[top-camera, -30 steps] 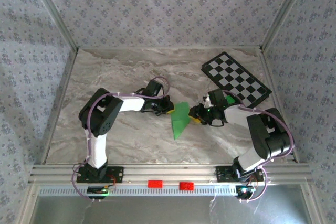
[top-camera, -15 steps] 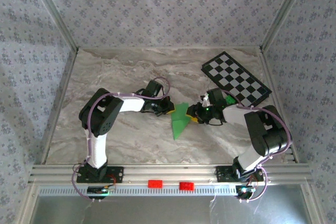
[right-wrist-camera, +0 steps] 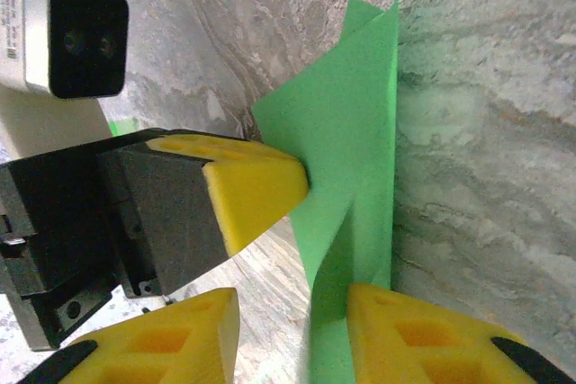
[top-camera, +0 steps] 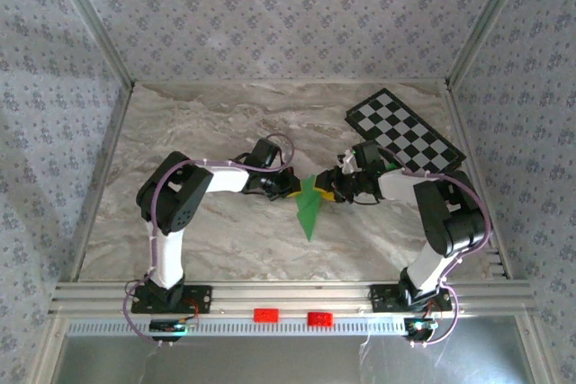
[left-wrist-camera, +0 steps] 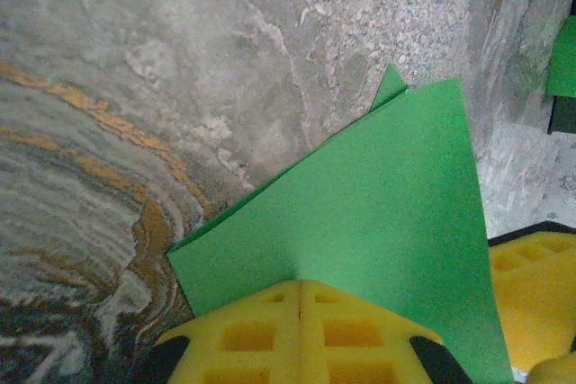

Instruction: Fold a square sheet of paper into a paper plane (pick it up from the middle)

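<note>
Both arms meet at the middle of the marble table point(top-camera: 198, 123), and between them is the green paper point(top-camera: 309, 208). From above it reads as a narrow folded wedge, its broad end up between the two grippers and its point aimed at the near edge of the table.

The left gripper point(top-camera: 292, 188) comes in from the left. On its own wrist view the left gripper point(left-wrist-camera: 299, 287) has its two yellow pads pressed flat together with no gap, clamped on the lower edge of the green paper point(left-wrist-camera: 369, 213). The paper rises away from the pads as a layered triangle, with a second layer peeking out at the tip, above the stone surface.

Now the right gripper point(top-camera: 329, 190), reaching in from the right, just beside the left one. On the right wrist view the right gripper point(right-wrist-camera: 292, 301) has its jaws apart, and the green paper point(right-wrist-camera: 346, 132) stands on edge between them. The paper lies against the inside of one yellow finger point(right-wrist-camera: 423, 330), while bare table shows between it and the other finger. Opposite, the left gripper point(right-wrist-camera: 270, 188) pinches the paper's edge.

The checkered board point(top-camera: 405, 135) lies flat at the far right of the table, well apart from the paper.
</note>
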Motion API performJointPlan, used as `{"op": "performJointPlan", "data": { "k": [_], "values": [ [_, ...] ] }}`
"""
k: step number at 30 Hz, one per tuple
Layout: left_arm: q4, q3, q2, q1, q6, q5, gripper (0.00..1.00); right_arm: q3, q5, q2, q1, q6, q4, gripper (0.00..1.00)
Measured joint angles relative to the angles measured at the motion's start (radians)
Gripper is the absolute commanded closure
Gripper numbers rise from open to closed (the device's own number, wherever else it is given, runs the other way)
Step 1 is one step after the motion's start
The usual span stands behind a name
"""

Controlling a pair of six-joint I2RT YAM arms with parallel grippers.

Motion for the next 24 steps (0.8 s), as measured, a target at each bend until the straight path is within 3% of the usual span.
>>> {"op": "performJointPlan", "data": {
  "k": [13,21,24],
  "values": [
    [0.000,0.000,0.000,-0.001,0.003,-0.001,0.99,0.041,-0.016,0.038,-0.031,-0.078,-0.098,0.65],
    [0.000,0.000,0.000,-0.001,0.003,-0.001,0.98,0.084,-0.035,0.073,-0.051,-0.163,-0.161,0.94],
    [0.000,0.000,-0.004,-0.001,0.003,-0.002,0.93,0.083,-0.045,0.073,-0.064,-0.178,-0.173,0.97]
  ]
}}
